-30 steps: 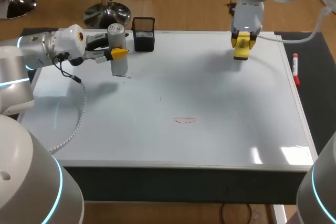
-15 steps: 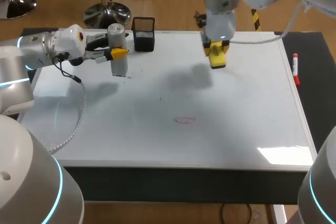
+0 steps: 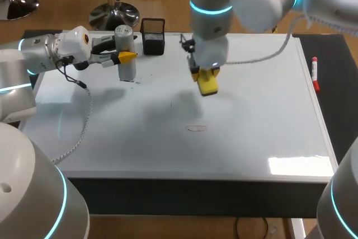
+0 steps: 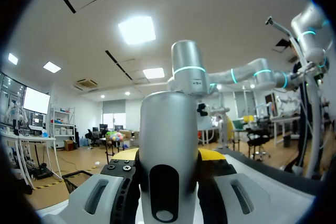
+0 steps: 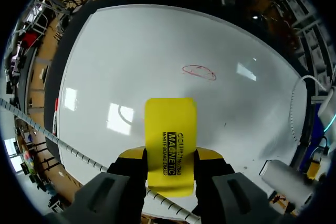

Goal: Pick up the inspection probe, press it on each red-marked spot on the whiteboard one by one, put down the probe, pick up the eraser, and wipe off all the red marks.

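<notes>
A black mesh pen holder (image 3: 152,36) stands upright at the far side. A red marker (image 3: 315,73) lies on the dark counter (image 3: 342,93), well apart from it.

I have the inspection probe (image 3: 126,54), a grey cylinder, standing upright near the whiteboard's (image 3: 251,116) far left corner. It is clamped from both sides by my left gripper (image 3: 124,55), and I can't tell whether its lower end touches the board. The eraser (image 3: 208,82) is a yellow rectangular block with black print. My right gripper (image 3: 207,78) pinches it over the board's far middle. I see one red mark (image 3: 196,128), a thin oval outline at mid-board, nearer the front edge and apart from the eraser.
</notes>
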`<action>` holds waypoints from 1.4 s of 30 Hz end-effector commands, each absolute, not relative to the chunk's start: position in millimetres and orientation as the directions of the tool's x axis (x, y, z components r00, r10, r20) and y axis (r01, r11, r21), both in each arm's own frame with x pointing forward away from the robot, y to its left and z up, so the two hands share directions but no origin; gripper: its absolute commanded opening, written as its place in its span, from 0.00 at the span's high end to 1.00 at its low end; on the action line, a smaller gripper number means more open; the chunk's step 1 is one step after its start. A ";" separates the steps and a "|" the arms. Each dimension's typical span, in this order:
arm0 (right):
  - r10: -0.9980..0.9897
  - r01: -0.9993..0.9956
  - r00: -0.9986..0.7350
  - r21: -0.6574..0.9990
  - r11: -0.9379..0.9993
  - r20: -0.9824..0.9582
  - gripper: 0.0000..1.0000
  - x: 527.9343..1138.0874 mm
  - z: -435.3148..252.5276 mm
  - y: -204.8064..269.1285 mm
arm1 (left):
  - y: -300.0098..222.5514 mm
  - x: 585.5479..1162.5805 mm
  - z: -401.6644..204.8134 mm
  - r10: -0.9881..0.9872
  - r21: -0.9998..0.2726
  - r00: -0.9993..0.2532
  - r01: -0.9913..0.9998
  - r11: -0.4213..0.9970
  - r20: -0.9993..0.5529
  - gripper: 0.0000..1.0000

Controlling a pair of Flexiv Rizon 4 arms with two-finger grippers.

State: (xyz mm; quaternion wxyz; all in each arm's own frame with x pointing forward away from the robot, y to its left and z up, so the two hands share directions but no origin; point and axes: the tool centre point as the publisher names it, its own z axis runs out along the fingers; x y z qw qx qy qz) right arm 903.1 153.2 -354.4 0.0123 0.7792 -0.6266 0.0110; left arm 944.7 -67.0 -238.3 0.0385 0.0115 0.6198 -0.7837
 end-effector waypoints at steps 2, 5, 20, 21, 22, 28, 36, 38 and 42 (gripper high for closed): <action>-0.976 -0.974 0.210 -0.072 -0.213 0.049 1.00 879.7 -359.7 173.0 | -66.8 944.0 -237.4 -0.048 -0.970 -0.997 0.077 -0.229 -0.068 1.00; -0.979 -0.976 0.201 -0.075 -0.203 0.023 1.00 868.3 -360.3 182.2 | -66.8 944.0 -237.4 -0.048 -0.970 -0.997 0.077 -0.229 -0.068 1.00; -0.990 -0.991 0.135 -0.023 -0.134 -0.032 1.00 818.6 -370.4 213.0 | -66.8 944.0 -237.4 -0.048 -0.970 -0.997 0.077 -0.229 -0.068 1.00; -0.989 -0.990 0.143 -0.006 -0.142 -0.030 1.00 814.7 -374.4 214.9 | -66.8 944.0 -237.4 -0.048 -0.970 -0.997 0.077 -0.229 -0.068 1.00; -0.988 -0.988 0.151 0.002 -0.151 -0.033 1.00 812.9 -376.3 216.3 | -66.8 944.0 -237.4 -0.048 -0.970 -0.997 0.077 -0.229 -0.068 1.00; -0.985 -0.987 0.160 0.023 -0.161 -0.060 1.00 806.4 -388.9 220.8 | -66.8 944.0 -237.4 -0.048 -0.970 -0.997 0.077 -0.229 -0.068 1.00; -0.987 -0.986 0.161 0.029 -0.162 -0.020 1.00 804.4 -400.3 222.1 | -66.8 944.0 -237.4 -0.048 -0.970 -0.997 0.077 -0.229 -0.068 1.00; -0.986 -0.986 0.161 0.034 -0.162 -0.035 1.00 802.7 -400.7 224.1 | -66.8 944.0 -237.4 -0.048 -0.970 -0.997 0.077 -0.229 -0.068 1.00; -0.986 -0.986 0.158 0.044 -0.160 -0.051 1.00 800.0 -406.4 227.1 | -66.8 944.0 -237.4 -0.048 -0.970 -0.997 0.077 -0.229 -0.068 1.00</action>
